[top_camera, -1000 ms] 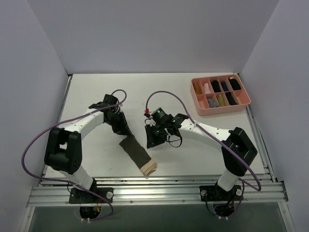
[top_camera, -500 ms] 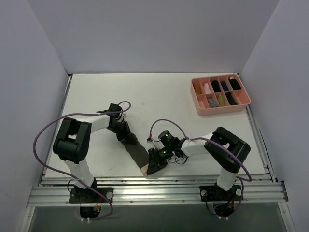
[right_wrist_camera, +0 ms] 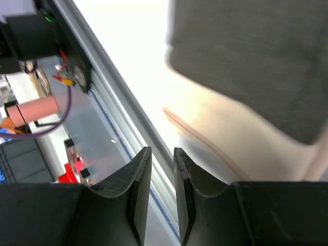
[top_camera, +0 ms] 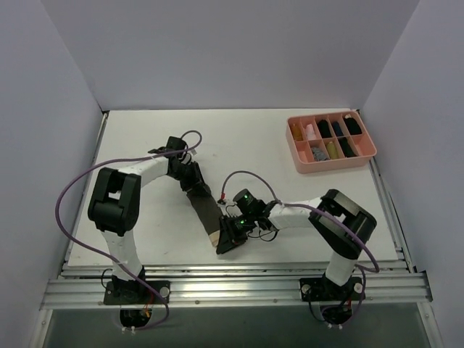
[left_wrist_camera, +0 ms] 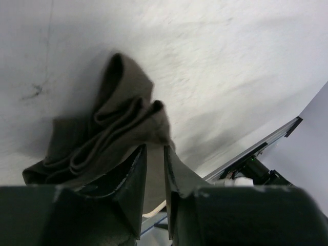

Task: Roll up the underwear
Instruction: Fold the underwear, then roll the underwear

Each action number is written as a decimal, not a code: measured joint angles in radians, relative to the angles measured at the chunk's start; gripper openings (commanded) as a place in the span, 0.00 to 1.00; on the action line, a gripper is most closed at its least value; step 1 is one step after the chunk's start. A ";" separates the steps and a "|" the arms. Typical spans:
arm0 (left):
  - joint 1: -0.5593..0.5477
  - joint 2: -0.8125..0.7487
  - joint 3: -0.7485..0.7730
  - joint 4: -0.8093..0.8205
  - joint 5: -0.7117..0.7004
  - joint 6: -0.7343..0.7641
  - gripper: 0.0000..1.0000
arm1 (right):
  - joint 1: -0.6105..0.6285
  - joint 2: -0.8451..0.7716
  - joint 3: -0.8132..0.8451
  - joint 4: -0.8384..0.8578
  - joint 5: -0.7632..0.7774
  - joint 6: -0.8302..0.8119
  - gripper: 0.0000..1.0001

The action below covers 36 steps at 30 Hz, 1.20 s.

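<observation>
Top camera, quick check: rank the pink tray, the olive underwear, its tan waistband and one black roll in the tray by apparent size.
1. Pink plastic compartment tray
2. Dark olive-brown cloth underwear, a long narrow strip
3. Tan waistband strip and small black rolled bundle: both look about alike, so they are not ranked.
</observation>
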<state>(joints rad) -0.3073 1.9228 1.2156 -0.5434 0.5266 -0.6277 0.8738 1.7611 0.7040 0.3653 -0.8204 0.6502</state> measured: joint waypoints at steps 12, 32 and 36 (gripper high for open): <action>0.014 -0.066 0.128 -0.120 -0.114 0.030 0.30 | -0.051 0.045 0.316 -0.194 0.084 -0.109 0.22; 0.063 0.057 0.124 -0.124 -0.141 0.011 0.26 | -0.084 0.141 0.367 -0.273 0.068 -0.169 0.22; 0.075 0.043 0.187 -0.130 -0.178 0.028 0.26 | -0.096 0.050 0.388 -0.316 0.075 -0.185 0.22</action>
<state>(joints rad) -0.2321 1.9659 1.4025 -0.6735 0.3485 -0.5995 0.7780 1.8111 1.0920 0.0494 -0.7452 0.4648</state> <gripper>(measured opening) 0.259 0.223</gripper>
